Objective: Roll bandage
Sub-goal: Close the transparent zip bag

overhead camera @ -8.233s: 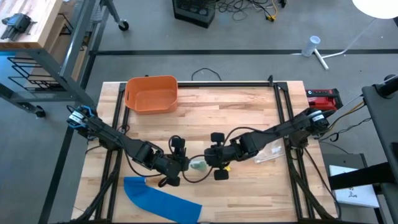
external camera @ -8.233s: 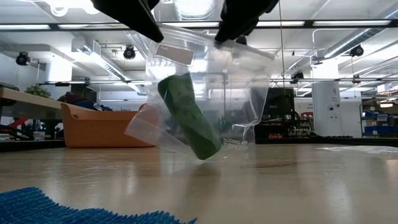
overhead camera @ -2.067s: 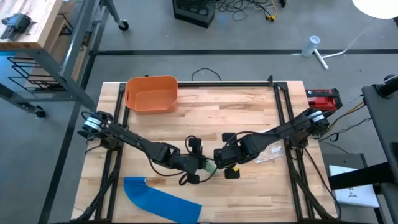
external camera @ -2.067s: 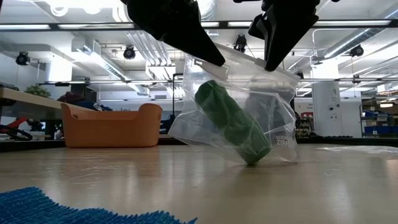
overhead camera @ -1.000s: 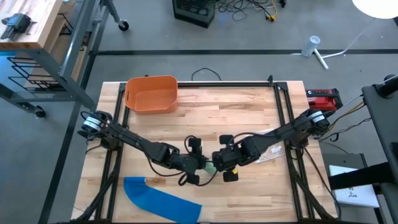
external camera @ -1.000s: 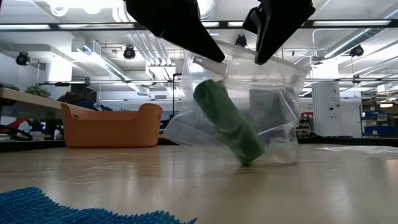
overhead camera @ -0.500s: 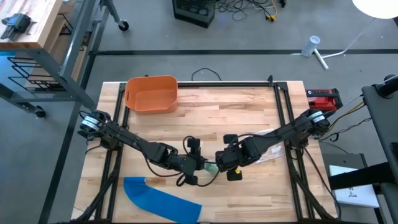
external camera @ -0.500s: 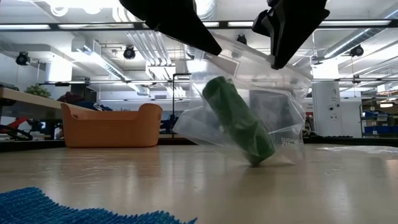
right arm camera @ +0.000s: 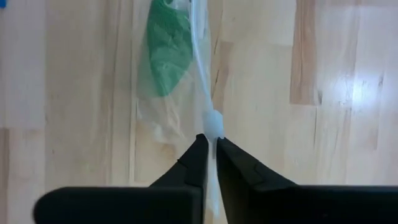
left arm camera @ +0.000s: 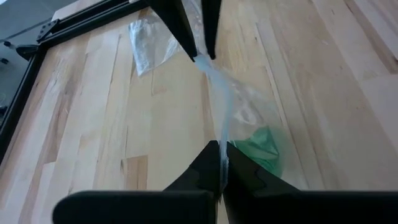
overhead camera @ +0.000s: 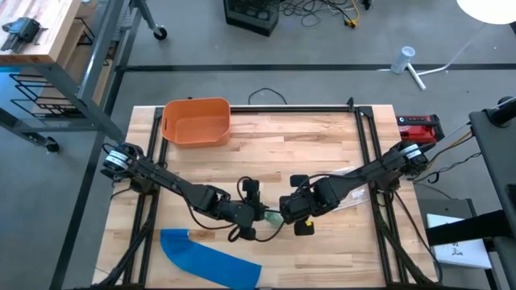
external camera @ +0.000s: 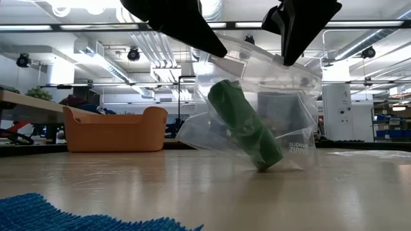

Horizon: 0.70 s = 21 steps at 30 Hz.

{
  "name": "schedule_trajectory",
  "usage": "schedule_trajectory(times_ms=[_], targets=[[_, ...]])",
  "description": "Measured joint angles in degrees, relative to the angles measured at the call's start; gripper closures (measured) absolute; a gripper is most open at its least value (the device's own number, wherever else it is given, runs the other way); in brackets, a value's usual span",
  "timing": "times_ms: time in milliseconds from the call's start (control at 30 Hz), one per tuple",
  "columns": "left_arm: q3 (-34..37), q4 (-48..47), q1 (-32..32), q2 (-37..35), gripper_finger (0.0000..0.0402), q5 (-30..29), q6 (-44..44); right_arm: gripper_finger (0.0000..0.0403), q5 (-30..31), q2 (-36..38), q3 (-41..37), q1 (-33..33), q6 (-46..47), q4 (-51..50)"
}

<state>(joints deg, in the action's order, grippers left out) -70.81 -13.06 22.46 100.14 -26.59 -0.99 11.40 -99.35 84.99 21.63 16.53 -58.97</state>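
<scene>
Barely any shift in the last half second: bag and roll sit almost where they were, roll leaning a touch less, both arms in the same spots. Against the oldest frames the whole pair has slid toward the right arm's side and the bag has come down to the tabletop.

Left gripper (left arm camera: 219, 163) jaws are pinched closed on the top edge of the clear zipper bag (external camera: 257, 109). Right gripper (right arm camera: 210, 149) jaws are also clamped on that same top edge, right at the white slider (right arm camera: 213, 122). The two sets of jaws face each other along the seal, with the strip of plastic stretched between them; in the left wrist view the right arm's fingers (left arm camera: 177, 28) show at the far end of the strip.

Directly below and between both jaws hangs the bag body, its bottom touching the wooden table (overhead camera: 306, 149). Inside it the green bandage roll (external camera: 245, 124) is tilted, lower end against the bag's bottom corner.

Beyond the right gripper, back along its arm, a second clear plastic bag (overhead camera: 348, 200) lies flat. On the left gripper's side, toward the near table edge, lies a blue mesh sheet (overhead camera: 211, 256). Far from both jaws, at the back corner on the left arm's side, sits an orange bin (overhead camera: 196, 121). Off the table past the right arm's base is a red device (overhead camera: 419, 126).
</scene>
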Motion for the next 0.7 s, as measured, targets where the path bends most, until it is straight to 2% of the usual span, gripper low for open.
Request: schedule_trajectory(times_ms=[167, 300, 433, 600, 700], targets=[[0.0, 0.04, 0.02, 0.0, 0.0401, 0.0, 0.0, 0.0332, 0.51, 0.0, -0.21, 0.0, 0.0, 1.01], [0.0, 0.1, 0.08, 0.0, 0.0401, -0.02, 0.0, 0.0324, 0.63, -0.02, -0.76, -0.02, -0.02, 1.05], [-0.04, 0.05, 0.11, 0.0, 0.0401, -0.02, -0.01, 0.0344, 0.66, -0.02, -1.26, -0.02, 0.0, 1.2], [-0.77, -0.04, 0.45, 0.0, 0.0401, -0.07, -0.51, 0.0393, 0.66, -0.02, -1.38, -0.02, -0.07, 1.11], [-0.81, -0.13, 0.83, -0.04, 0.0401, -0.04, -1.16, 0.0397, 0.67, -0.02, -1.38, -0.02, -0.52, 1.17]])
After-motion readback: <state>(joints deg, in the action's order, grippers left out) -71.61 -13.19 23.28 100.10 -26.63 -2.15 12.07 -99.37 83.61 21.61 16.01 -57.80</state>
